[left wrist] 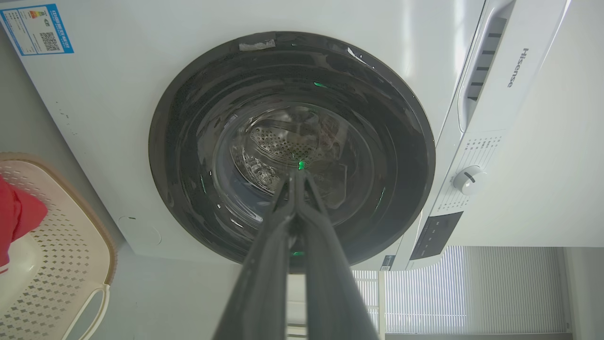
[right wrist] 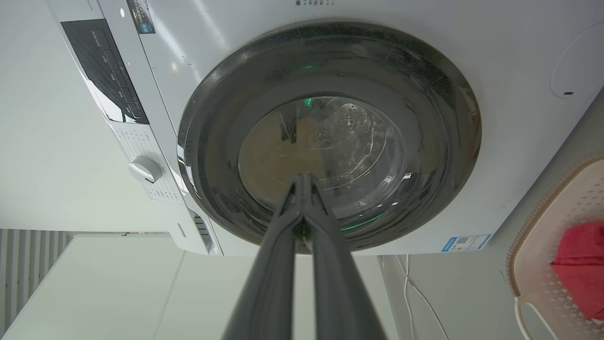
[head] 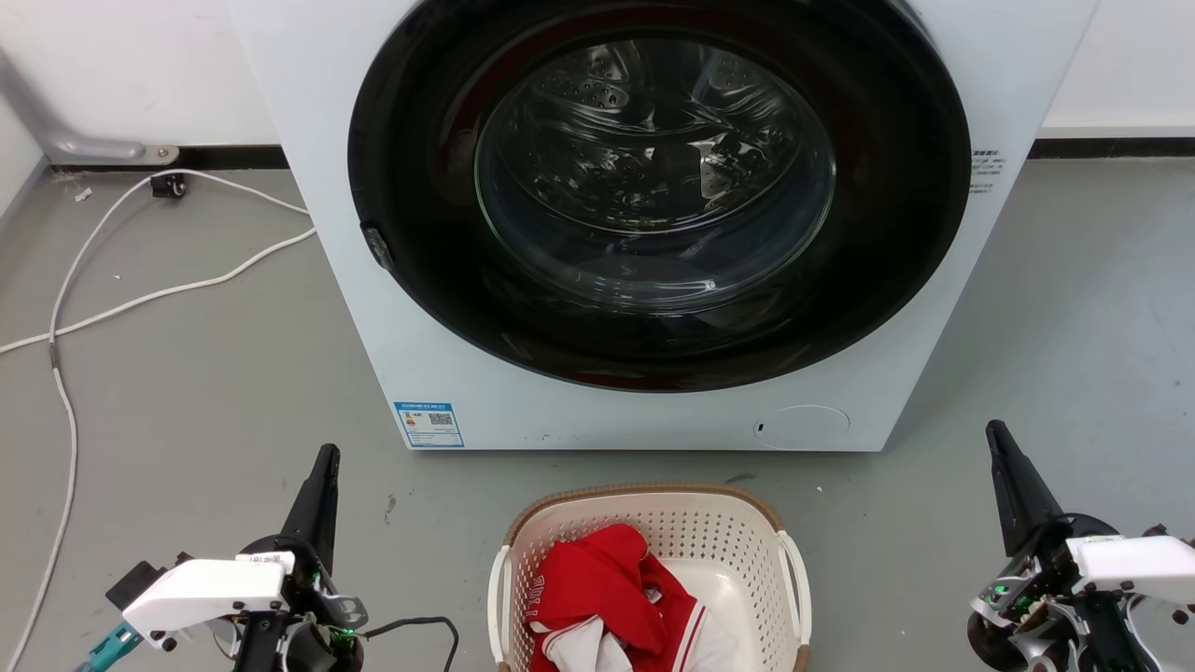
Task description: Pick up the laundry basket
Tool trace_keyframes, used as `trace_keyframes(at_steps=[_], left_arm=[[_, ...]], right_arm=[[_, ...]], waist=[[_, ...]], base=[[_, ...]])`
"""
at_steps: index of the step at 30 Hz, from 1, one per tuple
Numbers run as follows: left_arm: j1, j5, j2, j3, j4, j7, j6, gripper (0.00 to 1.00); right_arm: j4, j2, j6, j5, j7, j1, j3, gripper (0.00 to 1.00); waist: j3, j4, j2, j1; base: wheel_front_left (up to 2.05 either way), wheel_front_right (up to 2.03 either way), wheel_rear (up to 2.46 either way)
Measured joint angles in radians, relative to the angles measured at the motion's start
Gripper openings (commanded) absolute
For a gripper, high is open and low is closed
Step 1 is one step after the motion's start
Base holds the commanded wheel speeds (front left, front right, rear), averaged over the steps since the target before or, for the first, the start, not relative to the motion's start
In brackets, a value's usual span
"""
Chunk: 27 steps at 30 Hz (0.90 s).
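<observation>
The laundry basket (head: 644,490) sits just before the washing machine (head: 448,373), with bare floor (head: 187,392) either side. The left gripper (head: 326,459) and right gripper (head: 996,437) each have their fingers together.

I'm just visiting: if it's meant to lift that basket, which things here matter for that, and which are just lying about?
For the job:
laundry basket
left gripper, shut, apart from it
right gripper, shut, apart from it

Just there:
washing machine
white cable
red garment, lying inside the basket
</observation>
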Motion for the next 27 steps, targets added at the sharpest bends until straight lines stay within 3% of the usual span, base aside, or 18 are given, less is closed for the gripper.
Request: trace_keyframes(at_steps=[6, 7, 13, 27], left_arm=[[0.0, 0.0, 0.0, 0.001, 0.0, 0.0, 0.0, 0.0], [0.0, 0.0, 0.0, 0.001, 0.0, 0.0, 0.0, 1.0], [0.044, 0.0, -0.007, -0.007, 0.04, -0.005, 0.0, 1.0], [0.06, 0.04, -0.007, -0.036, -0.013, -0.072, 0.0, 1.0]], right_arm=[[0.0, 0.0, 0.0, -0.001, 0.0, 0.0, -0.001, 0.0], [0.0, 0.001, 0.0, -0.001, 0.0, 0.0, -0.001, 1.0], [0.039, 0.007, 0.0, -0.001, -0.005, 0.047, 0.003, 1.0], [-0.016, 0.007, 0.0, -0.073, -0.072, 0.07, 0.011, 1.0]], waist=[[0.0, 0.0, 0.0, 0.0], [0.0, 0.0, 0.0, 0.0001], [0.0, 0.0, 0.0, 0.0], [0.0, 0.0, 0.0, 0.0]], base=[[0.0, 0.0, 0.0], [0.0, 0.0, 0.0], [0.0, 0.0, 0.0], [0.0, 0.0, 0.0]])
